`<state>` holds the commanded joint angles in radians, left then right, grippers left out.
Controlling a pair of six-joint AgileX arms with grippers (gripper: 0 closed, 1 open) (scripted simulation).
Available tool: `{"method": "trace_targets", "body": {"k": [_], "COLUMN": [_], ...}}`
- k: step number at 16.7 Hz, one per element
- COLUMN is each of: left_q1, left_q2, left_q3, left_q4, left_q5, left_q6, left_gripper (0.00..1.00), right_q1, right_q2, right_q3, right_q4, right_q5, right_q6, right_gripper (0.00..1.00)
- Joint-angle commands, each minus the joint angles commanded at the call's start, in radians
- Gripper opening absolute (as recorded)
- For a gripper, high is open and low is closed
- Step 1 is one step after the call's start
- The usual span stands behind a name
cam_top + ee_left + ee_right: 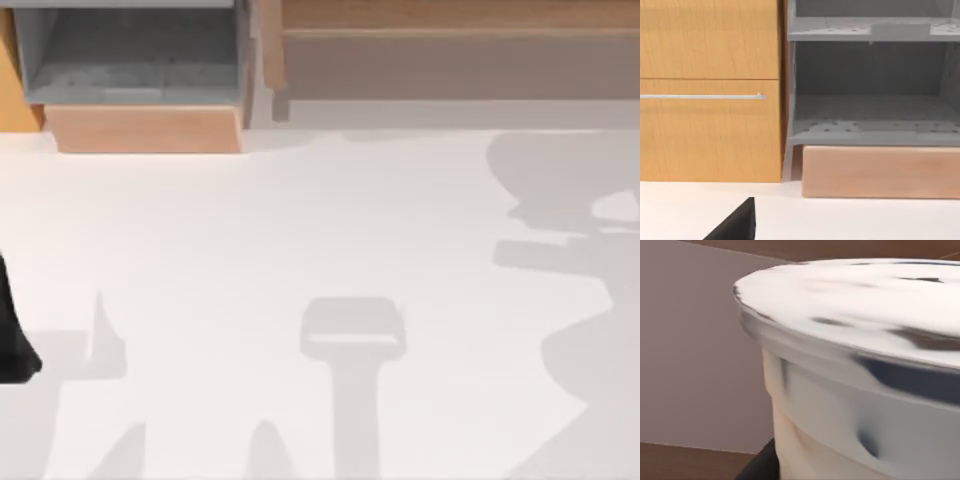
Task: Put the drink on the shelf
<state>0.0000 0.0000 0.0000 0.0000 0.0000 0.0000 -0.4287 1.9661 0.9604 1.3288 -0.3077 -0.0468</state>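
The drink [855, 390], a pale cup with a silvery lid, looms very close in the right wrist view. A black part of my right gripper [760, 467] lies against its lower side. Behind it is a dull grey-brown panel [690, 350] with brown wood above and below. The shelf [450, 20], long and light brown with a grey-brown panel under its top board, runs along the table's back right in the top view. My left gripper [12, 340] sits parked at the far left edge of the table, and its black tip [735, 225] points toward the cabinets.
A grey-lined box [140, 60] with a light wood front [880, 170] stands at the back left. Beside it is an orange wood cabinet [710, 125] with a thin metal handle. Arm shadows fall across the white table [300, 230] on the right side.
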Motion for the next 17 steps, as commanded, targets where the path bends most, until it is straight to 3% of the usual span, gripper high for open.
{"method": "trace_targets", "body": {"k": [11, 17], "left_q1": [0.0, 0.0], "left_q2": [0.0, 0.0], "left_q3": [0.0, 0.0], "left_q4": [0.0, 0.0], "left_q5": [0.0, 0.0], "left_q6": [0.0, 0.0], "left_gripper": [1.0, 1.0], "right_q1": [0.573, 0.791], "right_q2": [-0.036, -0.026], "right_q3": [0.241, 0.362], "right_q4": [-0.493, -0.708], "right_q5": [0.51, 0.706], "right_q6": [0.011, 0.037], "right_gripper": [0.0, 0.0]}}
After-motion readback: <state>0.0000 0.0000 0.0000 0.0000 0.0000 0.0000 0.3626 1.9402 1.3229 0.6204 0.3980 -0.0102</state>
